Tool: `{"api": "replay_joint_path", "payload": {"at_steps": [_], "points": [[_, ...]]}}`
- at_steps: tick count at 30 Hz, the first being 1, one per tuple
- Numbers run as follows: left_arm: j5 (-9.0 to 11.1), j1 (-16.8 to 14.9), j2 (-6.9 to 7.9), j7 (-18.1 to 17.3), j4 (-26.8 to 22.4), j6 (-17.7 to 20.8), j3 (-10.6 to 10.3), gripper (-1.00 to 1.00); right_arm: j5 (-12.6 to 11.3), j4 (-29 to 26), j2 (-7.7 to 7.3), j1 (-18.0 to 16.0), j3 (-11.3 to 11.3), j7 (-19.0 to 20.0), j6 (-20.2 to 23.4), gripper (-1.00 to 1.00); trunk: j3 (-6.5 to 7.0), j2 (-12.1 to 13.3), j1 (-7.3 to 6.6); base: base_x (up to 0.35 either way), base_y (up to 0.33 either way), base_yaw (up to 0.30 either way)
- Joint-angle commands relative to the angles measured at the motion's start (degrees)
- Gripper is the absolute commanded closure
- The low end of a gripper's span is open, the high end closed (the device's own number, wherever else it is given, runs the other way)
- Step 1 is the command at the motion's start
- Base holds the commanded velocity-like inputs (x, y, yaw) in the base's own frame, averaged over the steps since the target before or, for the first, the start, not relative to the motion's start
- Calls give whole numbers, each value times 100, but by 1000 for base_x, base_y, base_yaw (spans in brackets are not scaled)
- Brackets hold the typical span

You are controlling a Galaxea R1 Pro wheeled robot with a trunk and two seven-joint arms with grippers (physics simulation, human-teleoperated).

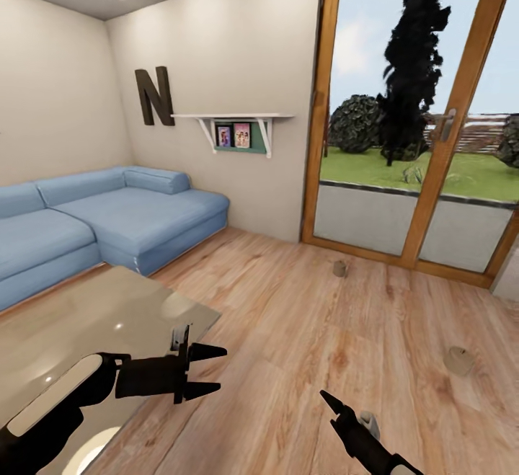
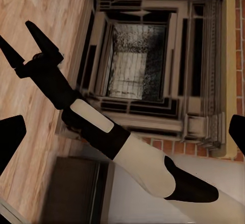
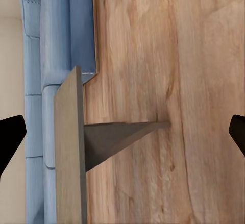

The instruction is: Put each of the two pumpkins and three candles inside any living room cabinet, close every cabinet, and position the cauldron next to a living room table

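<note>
Two short grey-brown candles stand on the wood floor: one (image 1: 339, 267) near the glass door and one (image 1: 459, 360) at the right. My right gripper (image 1: 328, 399) hovers low over the floor, and its two fingers are spread open in the left wrist view (image 2: 25, 44). My left gripper (image 1: 220, 369) is open and empty beside the corner of the glass-topped table (image 1: 86, 316). The pumpkins and the cauldron are out of view. A dark brown block (image 2: 76, 183) lies past my right arm; I cannot tell whether it is the cabinet.
A blue corner sofa (image 1: 108, 215) lines the left wall behind the table. Wood-framed glass doors (image 1: 418, 136) close off the far right. A brick fireplace (image 2: 148, 66) appears in the left wrist view. The right wrist view looks along the table's edge (image 3: 69, 147).
</note>
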Motion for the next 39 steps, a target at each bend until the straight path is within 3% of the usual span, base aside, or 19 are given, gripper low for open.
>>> {"api": "replay_joint_path", "payload": {"at_steps": [1,15,30,39], "points": [[62,-4,4,55,-5,2,-5,-100,-35,3,-1,-4,-10,15,57,-100,-6,-3,-1,0,65,-227],[62,-4,4,54,-5,10,-4,-100,-35,5,-1,-4,-13,15,56,-100,-2,-3,-1,61,41,-108],[62,-4,4,46,-2,11,5,-100,-35,3,-1,-4,-13,15,56,-100,55,-3,-1,8,5,-228],[62,-4,4,45,1,11,5,-100,-35,3,-1,-4,-14,15,60,-100,58,-3,-1,0,0,-28]]}}
